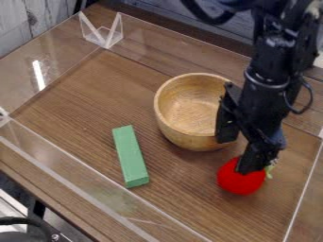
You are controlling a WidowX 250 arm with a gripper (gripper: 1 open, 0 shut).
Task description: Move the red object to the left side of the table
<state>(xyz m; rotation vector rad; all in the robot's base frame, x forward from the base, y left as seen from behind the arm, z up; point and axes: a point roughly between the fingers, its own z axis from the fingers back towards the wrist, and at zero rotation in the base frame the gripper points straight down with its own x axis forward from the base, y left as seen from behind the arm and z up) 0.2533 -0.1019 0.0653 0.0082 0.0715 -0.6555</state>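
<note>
The red object point(239, 179), a small round toy fruit with a pale green leaf, lies on the dark wood-grain table point(89, 95) near its front right corner. My gripper point(241, 153) points straight down just above it, open. One black finger point(226, 125) stands beside the bowl's right rim. The other finger point(259, 157) reaches down over the fruit's top and hides part of it and of the leaf. I cannot tell whether that finger touches the fruit. Nothing is held.
A wooden bowl point(194, 113) stands just left of the gripper, close to its fingers. A green rectangular block point(128, 156) lies front left of the bowl. Low clear acrylic walls point(300, 203) edge the table, and a clear acrylic stand point(101, 30) sits at the back left.
</note>
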